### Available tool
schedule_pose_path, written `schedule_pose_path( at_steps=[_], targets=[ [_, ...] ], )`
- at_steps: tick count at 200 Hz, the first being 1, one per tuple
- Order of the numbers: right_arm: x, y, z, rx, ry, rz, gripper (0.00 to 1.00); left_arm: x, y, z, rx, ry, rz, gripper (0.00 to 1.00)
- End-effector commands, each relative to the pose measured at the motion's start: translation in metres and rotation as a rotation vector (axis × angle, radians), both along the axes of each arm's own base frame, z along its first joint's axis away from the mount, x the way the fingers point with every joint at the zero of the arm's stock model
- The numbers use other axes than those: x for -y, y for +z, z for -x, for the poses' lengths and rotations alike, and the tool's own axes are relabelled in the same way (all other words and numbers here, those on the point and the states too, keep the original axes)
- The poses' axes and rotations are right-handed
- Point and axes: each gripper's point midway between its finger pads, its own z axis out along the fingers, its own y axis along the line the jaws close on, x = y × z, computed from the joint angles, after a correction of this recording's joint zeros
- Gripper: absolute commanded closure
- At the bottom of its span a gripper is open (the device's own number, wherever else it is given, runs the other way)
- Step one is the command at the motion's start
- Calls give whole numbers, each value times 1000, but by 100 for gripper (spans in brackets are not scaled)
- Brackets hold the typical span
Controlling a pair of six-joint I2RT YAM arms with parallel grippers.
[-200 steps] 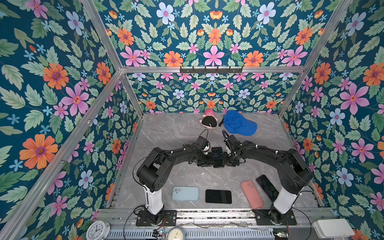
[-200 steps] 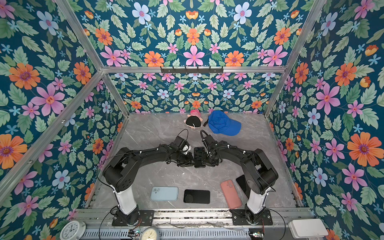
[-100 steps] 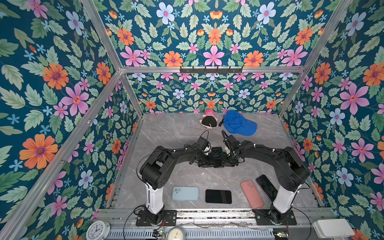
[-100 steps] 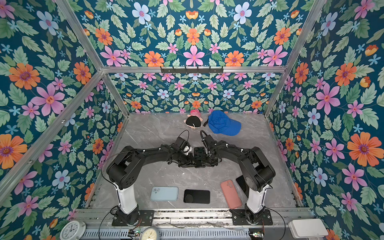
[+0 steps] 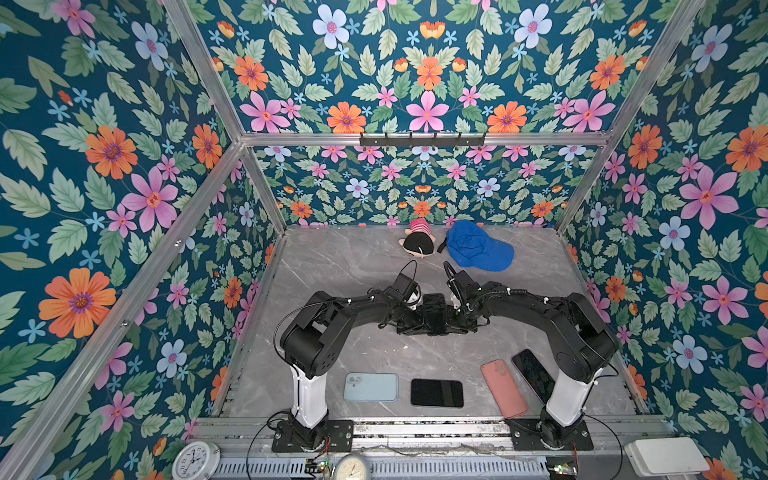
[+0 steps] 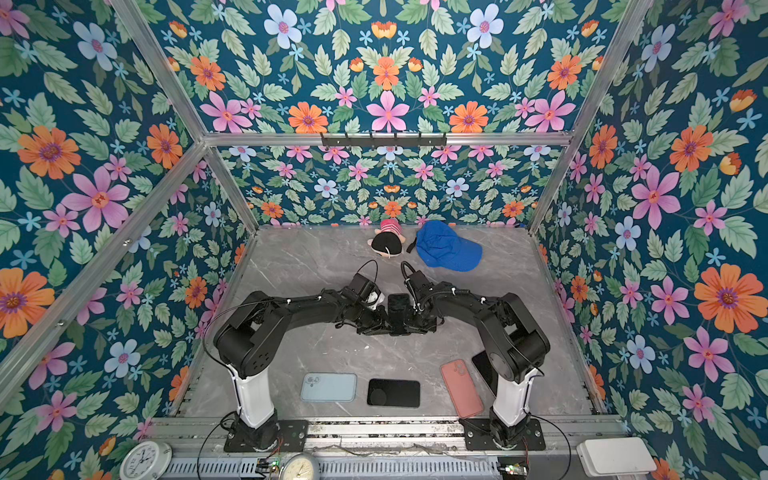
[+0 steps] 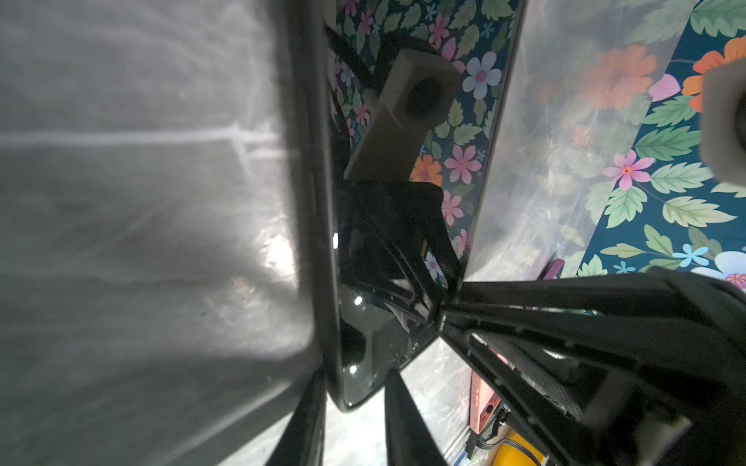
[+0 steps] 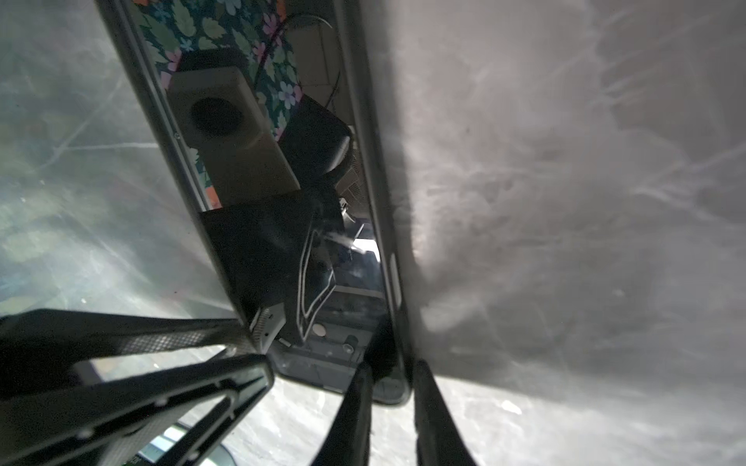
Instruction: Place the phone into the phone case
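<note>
A black phone [image 5: 434, 311] is held above the table's middle between both arms, seen in both top views [image 6: 399, 309]. In the left wrist view its glossy screen [image 7: 375, 322] reflects the camera, and a thick dark case rim [image 7: 313, 201] runs along one long edge. My left gripper [image 7: 353, 387] is part open around a corner of it, one finger on each face. My right gripper [image 8: 390, 375] grips the opposite corner, its fingers astride the grey rim [image 8: 387, 242]. Each wrist view also shows the other gripper's fingers [image 7: 565, 322] [image 8: 141, 343].
Along the front edge lie a light blue phone [image 5: 371, 387], a black phone or case [image 5: 436, 392], a pink case [image 5: 503, 388] and another black phone [image 5: 534, 376]. A blue cap [image 5: 478, 247] and a small plush toy [image 5: 419, 243] sit by the back wall.
The right gripper's jaws have narrowed onto the phone's edge. Both arms have stayed nearly where they were, meeting at the table's middle.
</note>
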Motion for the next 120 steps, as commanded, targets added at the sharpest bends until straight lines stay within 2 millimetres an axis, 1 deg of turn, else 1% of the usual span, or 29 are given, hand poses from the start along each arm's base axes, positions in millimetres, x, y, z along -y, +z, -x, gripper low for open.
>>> schedule_pose_path(
  at_steps=[1,24,56,81,101,120],
  targets=[
    [-7,1,0,-6,1,-36,81,2,0,0,3,-4,10,72],
    [-7,0,0,-10,-1,-34,82,2,0,-1,4,-3,10,72],
    [-5,5,1,-3,-2,-26,82,0,3,0,5,-1,0,73],
    [0,13,0,22,-5,-7,78,-8,8,-2,23,-1,-46,71],
    [4,17,-6,51,-3,9,73,-15,9,-14,51,5,-84,69],
    [5,20,-18,76,5,16,68,-19,15,-34,89,16,-95,65]
  ],
)
